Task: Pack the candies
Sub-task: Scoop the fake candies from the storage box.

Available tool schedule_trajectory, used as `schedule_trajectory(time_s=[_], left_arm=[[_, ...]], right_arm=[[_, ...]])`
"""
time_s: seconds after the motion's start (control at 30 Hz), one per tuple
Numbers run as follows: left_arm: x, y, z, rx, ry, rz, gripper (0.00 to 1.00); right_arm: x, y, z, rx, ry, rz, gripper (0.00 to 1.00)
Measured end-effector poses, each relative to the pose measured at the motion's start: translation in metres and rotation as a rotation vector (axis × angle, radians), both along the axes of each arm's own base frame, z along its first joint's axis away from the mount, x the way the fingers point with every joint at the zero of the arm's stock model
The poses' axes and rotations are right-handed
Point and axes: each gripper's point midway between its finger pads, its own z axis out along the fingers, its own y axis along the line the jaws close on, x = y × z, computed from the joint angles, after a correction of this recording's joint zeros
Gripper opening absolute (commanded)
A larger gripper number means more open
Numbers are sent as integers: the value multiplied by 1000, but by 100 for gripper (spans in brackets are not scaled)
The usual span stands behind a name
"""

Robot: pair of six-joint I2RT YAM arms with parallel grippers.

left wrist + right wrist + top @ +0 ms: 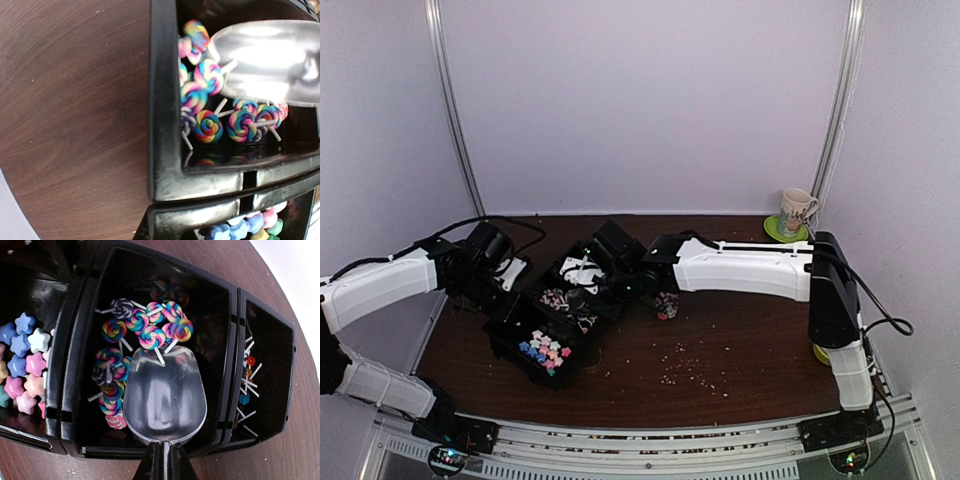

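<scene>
Right tool (162, 464) is pinching shut on the empty scoop (164, 390) among the candies (150, 335); left tool (508, 283) is hiding its grip; packing is already under way.

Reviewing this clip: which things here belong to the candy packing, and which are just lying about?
In the job:
- swirl lollipops
- star candies
- black divided tray holding both
- scoop, its handle between the jaws of the right gripper

Lying about:
- mug on a green saucer
- pale crumbs scattered on the table
</scene>
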Motion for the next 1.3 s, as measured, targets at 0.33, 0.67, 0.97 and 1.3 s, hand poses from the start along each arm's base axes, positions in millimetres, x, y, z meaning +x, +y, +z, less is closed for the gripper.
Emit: schedule_trajectory(time_s=[0.33,0.67,0.97,1.3], left_arm=[[-4,-3,-1,-18,20,-8,0],[4,8,0,21,-12,38,0],[7,13,1,43,-27,52,0],[8,4,-1,13,-10,30,0]], right_arm=[[-13,22,4,129,14,158,0],[-7,37,-8,305,61,71,0],[-9,36,-22,492,69,21,0],[-15,19,-26,566,43,3,0]])
